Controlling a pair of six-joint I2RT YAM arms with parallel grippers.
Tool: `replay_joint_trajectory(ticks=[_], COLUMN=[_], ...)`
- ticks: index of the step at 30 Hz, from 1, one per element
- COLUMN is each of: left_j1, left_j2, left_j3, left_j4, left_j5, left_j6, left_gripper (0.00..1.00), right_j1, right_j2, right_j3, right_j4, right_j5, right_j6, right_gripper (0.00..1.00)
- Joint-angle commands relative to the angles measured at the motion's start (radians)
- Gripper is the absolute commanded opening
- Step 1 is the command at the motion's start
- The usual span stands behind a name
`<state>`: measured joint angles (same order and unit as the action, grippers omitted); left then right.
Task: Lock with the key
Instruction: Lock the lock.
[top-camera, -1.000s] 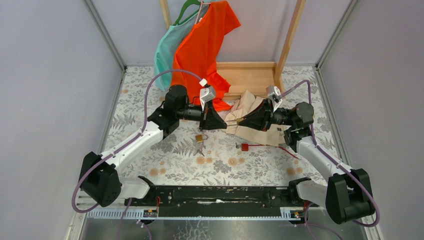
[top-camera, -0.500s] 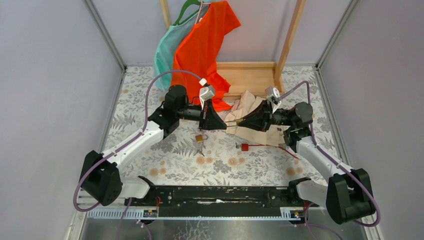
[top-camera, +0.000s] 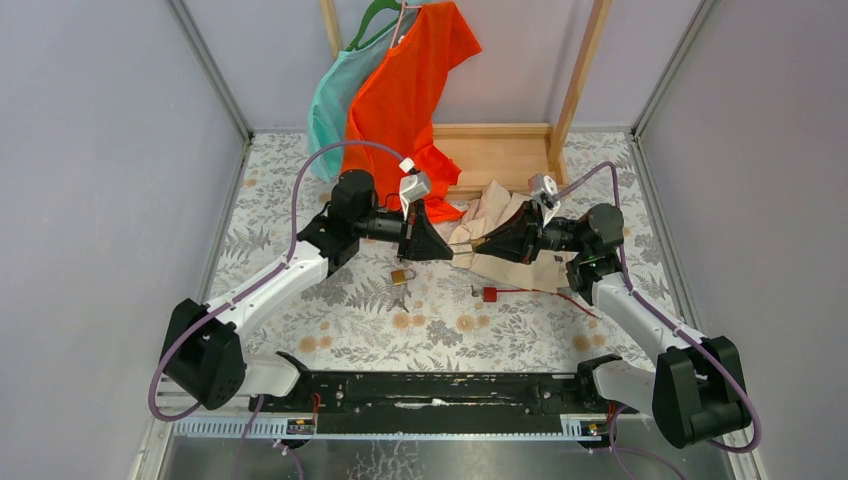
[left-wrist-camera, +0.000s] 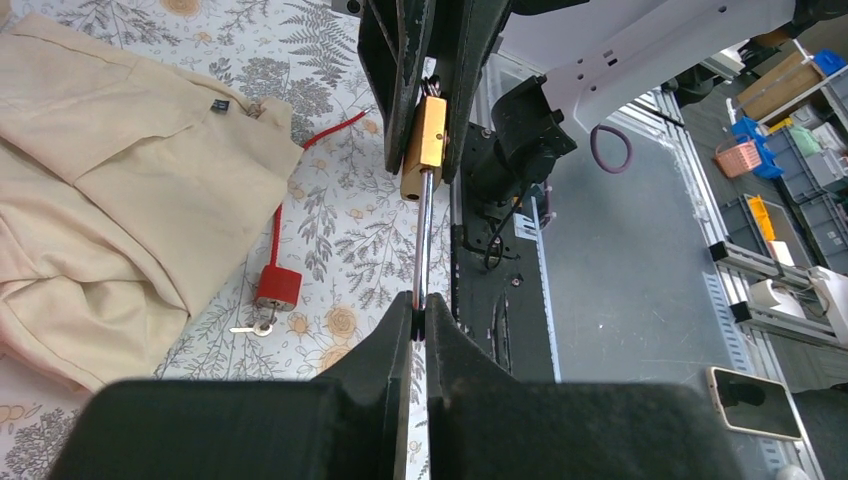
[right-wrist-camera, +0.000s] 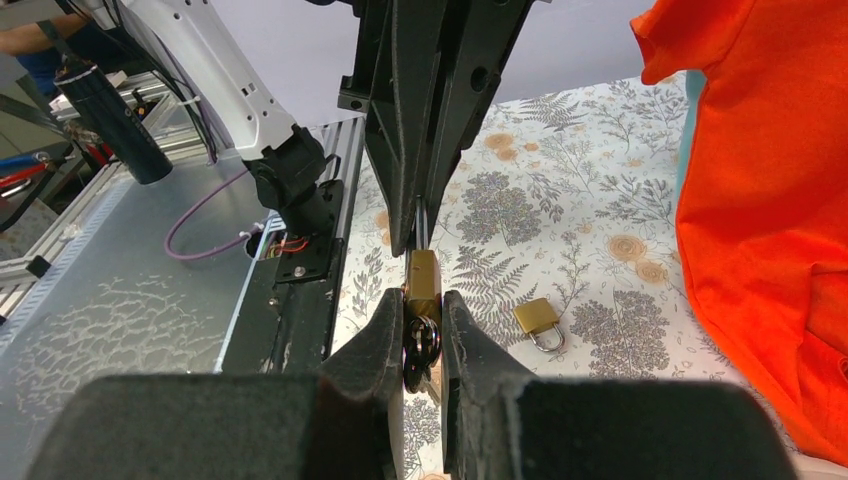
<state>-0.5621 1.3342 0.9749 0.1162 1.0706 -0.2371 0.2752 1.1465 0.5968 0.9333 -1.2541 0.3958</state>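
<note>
- The left hand (left-wrist-camera: 420, 312) and the right hand (right-wrist-camera: 422, 305) meet tip to tip in the air above the middle of the worktop (top-camera: 262, 210), a little toward its far edge.
- Between them they hold a long-shackle brass padlock (left-wrist-camera: 425, 140), clear of the worktop.
- The left hand is nearly closed, its fingers (left-wrist-camera: 395, 345) pinching the end of the steel shackle (left-wrist-camera: 423, 230).
- The right hand is closed to a narrow gap, its fingers (right-wrist-camera: 385, 330) clamping the padlock's brass body from both sides.
- A dark key ring (right-wrist-camera: 420, 345) sits between the right fingers at the body's end. I cannot tell whether a key is in the keyhole.
- A small brass padlock (top-camera: 401, 275) lies on the worktop just on the near side of the left hand.
- A red padlock (top-camera: 490, 294) lies nearer the right edge, with a small key (left-wrist-camera: 255, 325) beside it and a red cord (left-wrist-camera: 325, 130) trailing from it.
- A beige garment (top-camera: 510, 240) is crumpled on the worktop under the right arm.
- At the far edge, an orange T-shirt (top-camera: 410, 90) and a teal shirt (top-camera: 335, 100) hang on a wooden rack (top-camera: 500, 150).
</note>
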Motion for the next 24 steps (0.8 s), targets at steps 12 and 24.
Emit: replay_joint_trajectory(ticks=[12, 24], left_j1=[-0.051, -0.052], left_j2=[0.002, -0.01], left_j3=[0.065, 0.08], left_j4=[-0.033, -0.056], left_j5=[-0.145, -0.135], left_j6=[0.155, 0.163], left_gripper=[0.0, 0.0], right_j1=[0.051, 0.051], right_j2=[0.029, 0.032], right_j3=[0.008, 0.003], right_j4=[0.132, 0.05], right_j5=[0.068, 0.072], right_j6=[0.12, 0.021], right_gripper=[0.0, 0.0])
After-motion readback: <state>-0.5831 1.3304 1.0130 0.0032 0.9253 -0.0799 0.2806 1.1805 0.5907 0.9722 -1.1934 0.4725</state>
